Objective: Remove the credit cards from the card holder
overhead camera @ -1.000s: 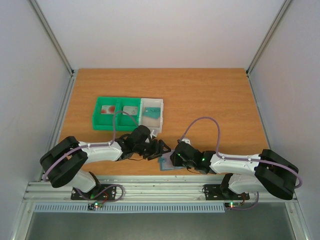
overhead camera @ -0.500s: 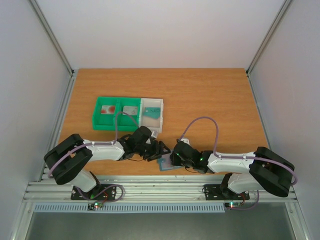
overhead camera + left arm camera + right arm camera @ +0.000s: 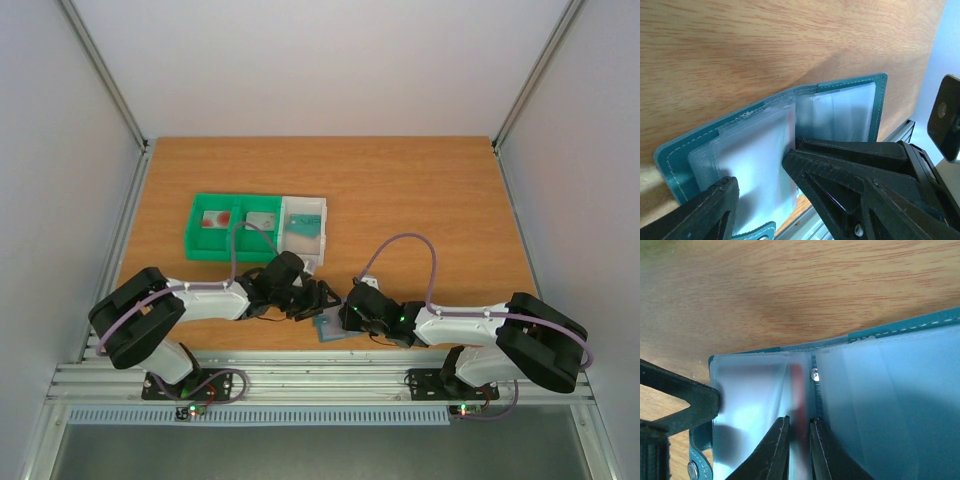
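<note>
Right gripper [image 3: 799, 424] pinched nearly together on a card [image 3: 797, 382], pale with red mark, by the spine of the holder [image 3: 900, 390]. Holder lies open on the table [image 3: 790, 285] at the near edge, between the two arms. Left gripper [image 3: 760, 174] jaws apart, over one flap; can't tell if it presses down. To do this well: check the pinch has card only, not the clear sleeve. Pull straight along the slot, slow, low angle. Left should pin the flap first, else I'd expect the holder to lift with the card
</note>
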Robot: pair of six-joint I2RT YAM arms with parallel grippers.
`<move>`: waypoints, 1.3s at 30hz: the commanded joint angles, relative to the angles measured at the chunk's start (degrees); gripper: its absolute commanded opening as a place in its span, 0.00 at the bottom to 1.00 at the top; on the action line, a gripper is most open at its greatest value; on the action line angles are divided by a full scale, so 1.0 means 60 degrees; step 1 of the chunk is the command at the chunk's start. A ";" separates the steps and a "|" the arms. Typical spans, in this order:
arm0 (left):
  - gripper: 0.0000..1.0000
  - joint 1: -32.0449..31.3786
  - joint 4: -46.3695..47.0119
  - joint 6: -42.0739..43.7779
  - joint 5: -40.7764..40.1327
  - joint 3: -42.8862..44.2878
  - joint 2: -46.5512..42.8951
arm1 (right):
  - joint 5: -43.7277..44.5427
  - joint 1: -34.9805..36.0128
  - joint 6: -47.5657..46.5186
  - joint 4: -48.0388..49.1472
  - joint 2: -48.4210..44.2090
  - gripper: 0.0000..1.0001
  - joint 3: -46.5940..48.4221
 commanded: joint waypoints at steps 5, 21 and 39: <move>0.68 -0.0042 -0.0296 0.0128 -0.0312 0.0029 -0.0259 | 0.0073 -0.0013 0.0121 -0.0672 0.0310 0.15 -0.0305; 0.68 -0.0042 -0.0615 0.0150 -0.0530 0.0115 -0.0242 | 0.0073 -0.0016 0.0106 -0.0606 0.0388 0.15 -0.0290; 0.68 -0.0129 -0.0651 -0.0287 -0.0596 0.0277 0.0397 | -0.0030 -0.0013 0.0082 -0.0400 0.0515 0.15 -0.0304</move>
